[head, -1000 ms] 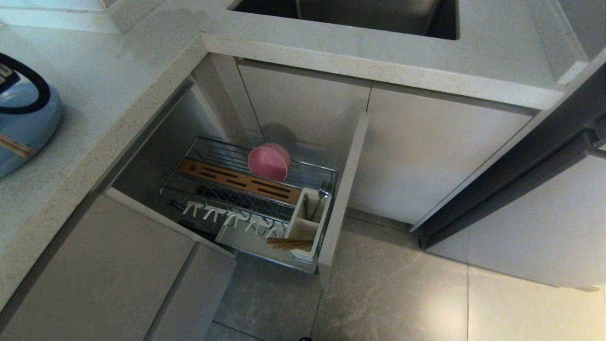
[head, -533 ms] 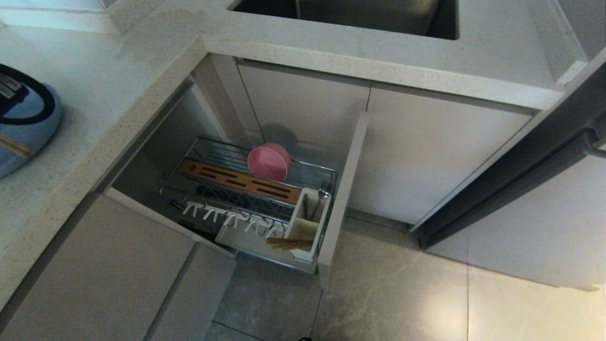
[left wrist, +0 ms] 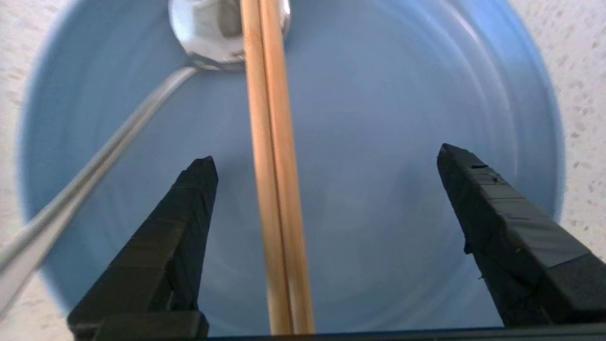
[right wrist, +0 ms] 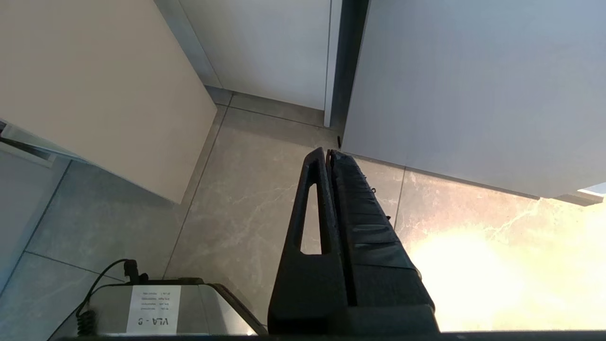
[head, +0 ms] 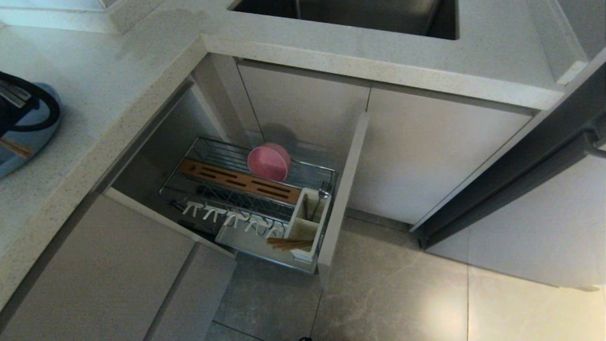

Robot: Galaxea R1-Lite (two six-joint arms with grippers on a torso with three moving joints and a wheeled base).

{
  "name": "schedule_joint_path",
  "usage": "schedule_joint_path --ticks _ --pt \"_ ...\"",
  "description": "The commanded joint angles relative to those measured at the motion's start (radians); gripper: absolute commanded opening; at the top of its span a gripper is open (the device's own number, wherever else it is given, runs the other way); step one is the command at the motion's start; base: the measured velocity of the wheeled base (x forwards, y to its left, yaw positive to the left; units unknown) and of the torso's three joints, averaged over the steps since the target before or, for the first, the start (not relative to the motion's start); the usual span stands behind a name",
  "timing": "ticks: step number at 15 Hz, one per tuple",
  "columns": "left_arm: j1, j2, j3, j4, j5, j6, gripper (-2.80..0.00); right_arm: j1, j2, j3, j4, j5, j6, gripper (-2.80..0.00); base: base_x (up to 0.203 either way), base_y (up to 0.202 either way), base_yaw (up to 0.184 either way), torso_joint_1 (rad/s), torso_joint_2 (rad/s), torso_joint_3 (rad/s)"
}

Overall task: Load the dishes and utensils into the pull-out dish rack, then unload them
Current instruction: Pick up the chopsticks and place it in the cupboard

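The light-blue plate (head: 28, 137) sits on the counter at the far left, with my left arm (head: 12, 106) over it. In the left wrist view my left gripper (left wrist: 325, 155) stands open just above the plate (left wrist: 402, 118). A pair of wooden chopsticks (left wrist: 274, 189) lies between its fingers, touching neither, beside a metal spoon (left wrist: 118, 142). The pull-out dish rack (head: 222, 156) is drawn out, and the pink bowl (head: 269, 162) stands on edge in it. More chopsticks (head: 289, 244) lie across the white caddy (head: 307, 222). My right gripper (right wrist: 329, 154) is shut, parked above the floor.
The rack's beige front panel (head: 343, 189) juts out over the tiled floor (head: 388, 293). A sink (head: 345, 14) is set in the counter (head: 94, 80) behind. A dark door edge (head: 511, 180) slants at the right. My base (right wrist: 151, 312) shows under the right arm.
At the left edge of the head view, my left arm has shifted down and further over the blue plate. The rack, bowl and caddy are as before.
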Motion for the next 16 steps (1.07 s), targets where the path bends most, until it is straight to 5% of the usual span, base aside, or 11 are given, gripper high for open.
schedule_joint_path --ticks 1,8,9,16 --pt "0.001 0.011 0.0 0.003 -0.006 -0.006 0.0 0.0 -0.001 0.0 0.0 0.0 0.001 -2.8 0.0 0.0 0.0 0.0 0.0 0.0" --pt "0.003 0.016 0.0 0.003 -0.008 -0.009 0.0 0.0 -0.001 0.0 0.0 0.0 0.001 -2.8 0.0 0.0 0.0 0.0 0.0 0.0" --pt "0.003 0.016 0.0 0.003 -0.009 -0.009 -2.8 0.0 -0.001 0.0 0.0 0.0 0.0 -2.8 0.0 0.0 0.0 0.0 0.0 0.0" --pt "0.001 0.014 0.006 0.009 -0.009 -0.027 -2.8 0.0 -0.001 0.0 0.0 0.001 0.001 -2.8 0.0 0.0 0.0 0.0 0.0 0.0"
